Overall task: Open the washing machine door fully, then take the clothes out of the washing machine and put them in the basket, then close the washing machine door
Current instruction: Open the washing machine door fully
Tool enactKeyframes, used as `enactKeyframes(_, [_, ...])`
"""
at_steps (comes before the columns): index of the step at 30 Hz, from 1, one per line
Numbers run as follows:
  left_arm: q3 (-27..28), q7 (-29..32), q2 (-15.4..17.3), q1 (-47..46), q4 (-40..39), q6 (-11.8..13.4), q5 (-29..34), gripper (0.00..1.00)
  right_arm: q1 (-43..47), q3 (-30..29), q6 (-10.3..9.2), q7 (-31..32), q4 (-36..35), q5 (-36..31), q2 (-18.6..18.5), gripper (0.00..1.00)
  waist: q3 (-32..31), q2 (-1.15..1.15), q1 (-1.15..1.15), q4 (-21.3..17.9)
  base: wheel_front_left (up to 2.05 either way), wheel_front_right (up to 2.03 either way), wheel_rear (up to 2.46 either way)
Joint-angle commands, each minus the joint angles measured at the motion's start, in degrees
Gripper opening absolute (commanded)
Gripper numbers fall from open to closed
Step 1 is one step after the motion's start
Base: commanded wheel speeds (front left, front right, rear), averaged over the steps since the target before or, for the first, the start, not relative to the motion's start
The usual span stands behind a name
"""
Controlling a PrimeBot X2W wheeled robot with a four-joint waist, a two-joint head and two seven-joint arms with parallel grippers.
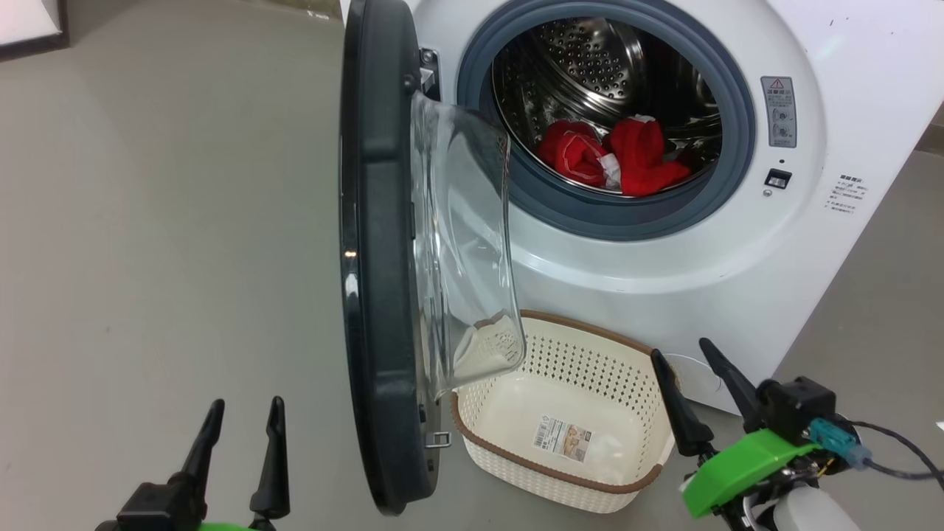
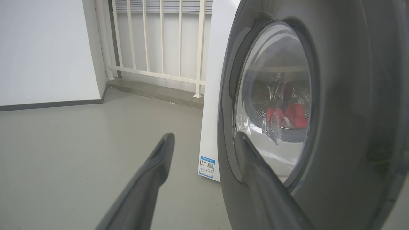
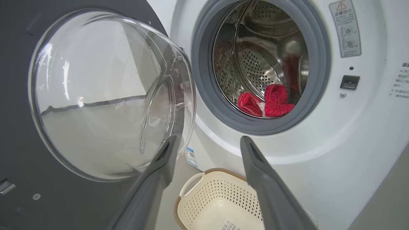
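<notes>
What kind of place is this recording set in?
Probably a home laundry corner or utility balcony: a washing machine on a bare grey floor, a basket before it, a white railing behind.

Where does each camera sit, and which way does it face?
Head view: on the head, facing forward and down at the washing machine and basket; left jaws and right jaws low, open.
Left wrist view: on that wrist, along the left jaws at the washing machine door from outside.
Right wrist view: on that wrist, along the right jaws into the drum.
All three share the clothes.
</notes>
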Motion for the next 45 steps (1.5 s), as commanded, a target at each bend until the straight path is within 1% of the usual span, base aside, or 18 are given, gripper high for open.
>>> enactKeyframes(1, [2.0, -0.4, 0.7, -0.9, -1.7, -0.4, 0.4, 1.0, -0.1, 0.2, 0.29, -0.7, -2.4, -1.4, 0.2, 1.0, 0.1, 0.0, 0.0, 0.0, 0.0, 0.0, 0.0])
enactKeyframes(6, [1.9, -0.4, 0.7, -1.0, -2.0, -0.4, 0.5, 1.0, 2.9, -1.9, 0.29, -0.7, -4.8, -4.4, 1.4, 1.0, 0.2, 0.0, 0.0, 0.1, 0.0, 0.0, 0.0])
enactKeyframes(16, [1.9, -0.4, 0.7, -0.5, -2.2, -0.4, -0.1, 1.0, 3.9, -2.9, 0.29, -0.7, -6.0, -5.2, 2.1, 1.0, 0.4, 0.0, 0.0, -0.4, 0.0, 0.0, 0.0])
enactKeyframes(17, [1.8, -0.4, 0.7, -0.5, -2.1, -0.5, -0.4, 0.94, 4.0, -2.9, 0.29, -0.7, -6.0, -5.2, 2.1, 1.0, 0.4, 0.0, 0.0, -0.4, 0.0, 0.0, 0.0])
enactKeyframes(18, [1.8, -0.4, 0.7, -0.5, -2.2, -0.5, -0.8, 0.31, 4.0, -2.9, 0.29, -0.7, -6.0, -5.2, 2.1, 1.0, 0.4, 0.0, 0.0, -0.5, 0.0, 0.0, 0.0])
enactKeyframes(19, [1.6, -0.4, 0.7, -0.4, -2.2, -0.5, -1.2, 0.0, 4.0, -2.9, 0.29, -0.7, -5.9, -5.1, 2.1, 1.0, 0.4, 0.0, 0.0, -0.5, 0.0, 0.0, 0.0])
enactKeyframes(22, [1.7, -0.4, 0.7, -0.6, -2.1, -0.6, -1.4, 0.0, 4.0, -3.0, 0.29, -0.7, -5.8, -5.0, 2.2, 1.0, 0.4, 0.0, 0.0, -0.6, 0.0, 0.0, 0.0])
enactKeyframes(24, [1.7, -0.4, 0.7, -0.9, -2.7, -0.2, -1.7, 0.0, 4.1, -3.1, 0.29, -0.7, -5.7, -4.9, 2.2, 1.0, 0.4, 0.0, 0.0, -0.6, 0.0, 0.0, 0.0])
enactKeyframes(30, [1.4, -0.4, 0.7, -3.5, -7.4, 1.3, -2.2, 0.0, 4.2, -3.2, 0.29, -0.7, -5.7, -4.2, 2.2, 1.0, 0.4, 0.0, 0.0, -0.4, 0.0, 0.0, 0.0])
enactKeyframes(33, [1.4, 0.2, 0.8, -5.7, -12.1, 2.0, -1.9, 0.0, 4.0, -3.3, 0.29, -0.7, -5.6, -4.0, 2.2, 1.0, 0.4, 0.0, 0.0, -0.4, 0.0, 0.0, 0.0])
enactKeyframes(38, [-0.1, 3.0, 0.8, -10.2, -21.7, 1.7, -4.4, 0.0, 4.0, -3.3, 0.29, -0.7, -5.4, -3.8, 2.2, 1.0, 0.4, 0.0, 0.0, -0.4, 0.0, 0.0, 0.0])
enactKeyframes(42, [-2.8, 5.7, 0.8, -13.2, -28.3, 2.0, -4.6, 0.0, 3.9, -2.9, 0.29, -0.7, -5.1, -3.6, 2.2, 1.0, 0.5, 0.0, 0.0, -0.9, 0.0, 0.0, 0.0])
enactKeyframes(45, [-5.7, 7.9, 0.7, -14.4, -32.1, 2.1, -4.6, 0.0, 3.6, -2.9, 0.29, -0.7, -5.0, -3.6, 2.2, 1.0, 0.9, 0.0, 0.0, -1.4, 0.0, 0.0, 0.0])
